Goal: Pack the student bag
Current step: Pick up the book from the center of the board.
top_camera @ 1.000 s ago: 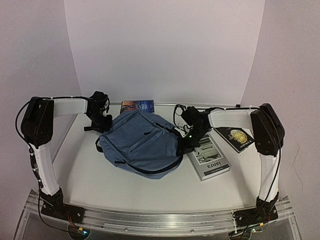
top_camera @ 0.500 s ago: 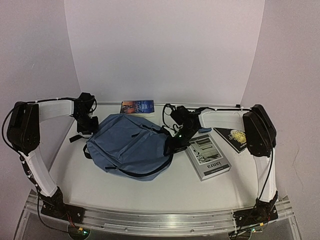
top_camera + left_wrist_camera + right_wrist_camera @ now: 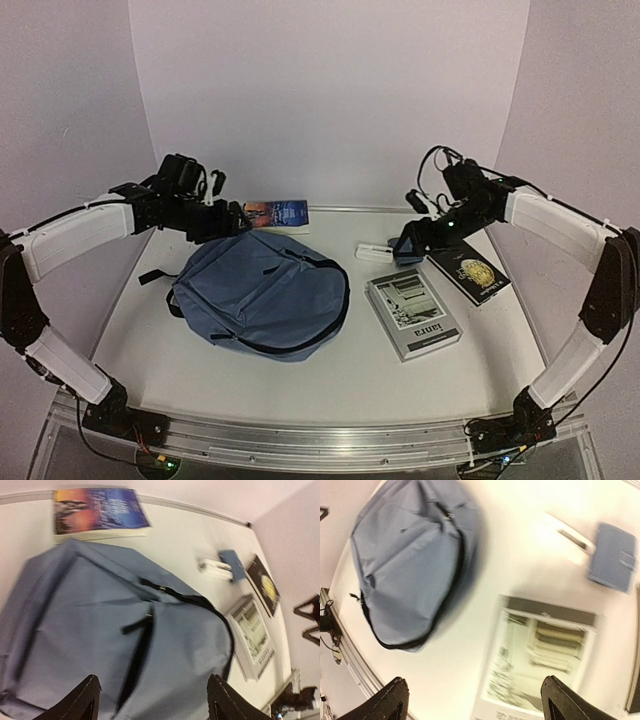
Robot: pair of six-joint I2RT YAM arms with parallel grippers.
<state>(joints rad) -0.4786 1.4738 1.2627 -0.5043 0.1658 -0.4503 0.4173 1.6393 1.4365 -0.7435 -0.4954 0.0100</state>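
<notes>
Student bag (image 3: 262, 295) slate-blue, zips dark, strap black. Far book (image 3: 276, 212) has blue cover with orange glow at one end. Middle book (image 3: 412, 312) is grey-white with dark strip and pale print. Right book (image 3: 468, 273) black, with gold round emblem. Small case (image 3: 612, 556) dusty blue. Table (image 3: 330, 380) white.

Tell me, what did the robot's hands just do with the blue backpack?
Both let go. The left gripper and right gripper had gripped the student bag and slid it leftward; now they are open, raised up and apart. The bag lies flat. The grey book, black book and blue book stayed put.
</notes>
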